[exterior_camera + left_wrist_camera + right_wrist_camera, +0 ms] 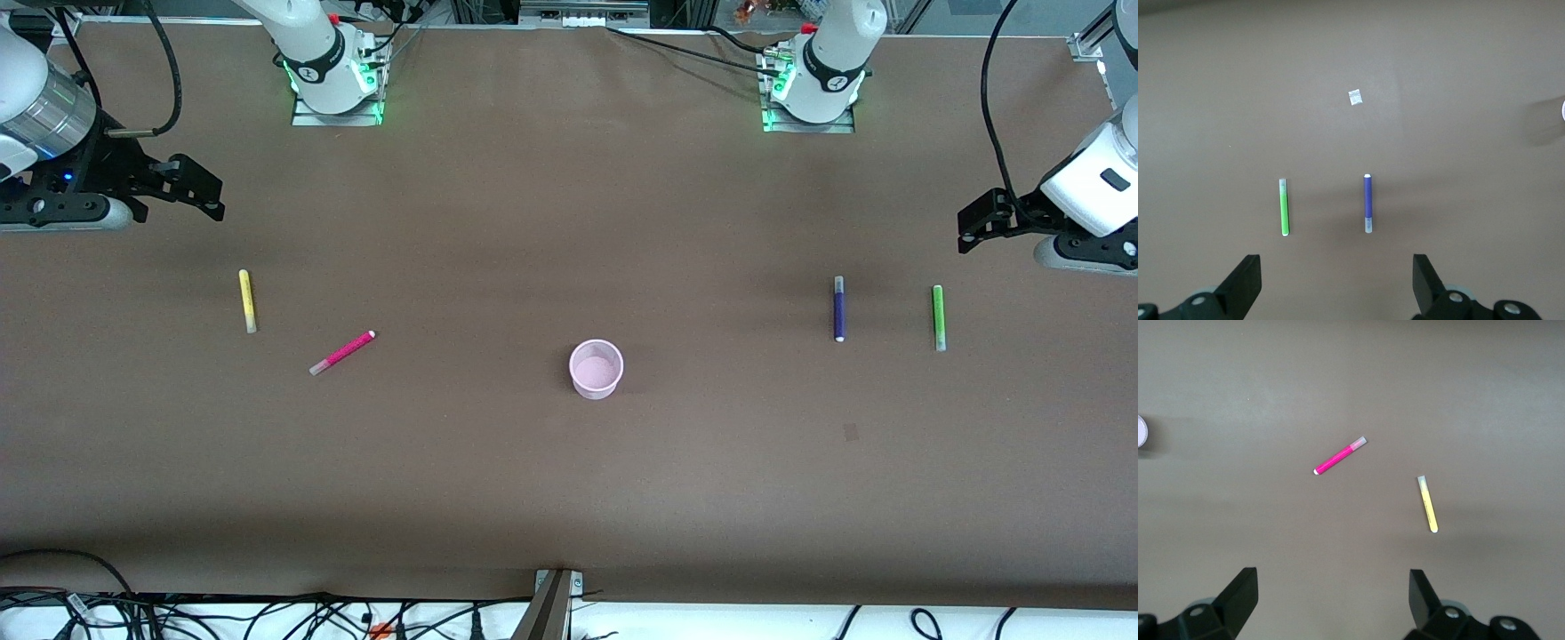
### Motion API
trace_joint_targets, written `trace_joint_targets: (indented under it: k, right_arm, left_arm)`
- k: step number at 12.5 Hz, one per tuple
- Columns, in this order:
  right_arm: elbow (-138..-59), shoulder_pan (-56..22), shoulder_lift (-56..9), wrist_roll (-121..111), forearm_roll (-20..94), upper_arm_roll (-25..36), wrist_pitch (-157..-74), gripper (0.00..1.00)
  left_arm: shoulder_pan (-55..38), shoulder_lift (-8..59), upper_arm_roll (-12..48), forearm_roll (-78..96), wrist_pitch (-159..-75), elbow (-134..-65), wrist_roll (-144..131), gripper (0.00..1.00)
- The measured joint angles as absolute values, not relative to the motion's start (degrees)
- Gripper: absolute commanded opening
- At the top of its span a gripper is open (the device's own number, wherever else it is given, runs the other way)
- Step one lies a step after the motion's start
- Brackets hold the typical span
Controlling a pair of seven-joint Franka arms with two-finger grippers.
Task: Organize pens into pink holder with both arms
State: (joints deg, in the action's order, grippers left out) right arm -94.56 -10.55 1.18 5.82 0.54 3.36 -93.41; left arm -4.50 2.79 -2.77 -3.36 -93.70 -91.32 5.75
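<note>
A brown table (569,498) holds a small pink holder (596,368), standing upright and empty near the middle. Four pens lie flat, all well apart from it. The yellow pen (247,300) and the magenta pen (341,352) lie toward the right arm's end; the dark purple pen (838,308) and the green pen (938,317) lie toward the left arm's end. The right gripper (191,191) hangs over bare table at its end, fingers spread and holding nothing. The left gripper (978,222) hangs over bare table at its own end, likewise spread and empty. Nothing is picked up yet. The pens are slim and round, so a closing grip could likely roll or skid one aside, and the magenta pen lies askew, calling for a turned wrist. The light holder might tip if a pen strikes its rim, and both arms arriving there together risks a collision. A small pale scrap (1355,97) lies near the purple pen; what it is cannot be told.
</note>
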Motion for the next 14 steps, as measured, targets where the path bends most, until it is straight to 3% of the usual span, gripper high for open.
trace_joint_targets:
  k: [14]
  right_arm:
    - [-94.55, -10.55, 1.18, 5.82, 0.54, 3.36, -93.44, 1.00]
  left_arm:
    - [-5.28, 3.62, -2.73, -3.36, -93.55, -89.41, 5.80, 1.00]
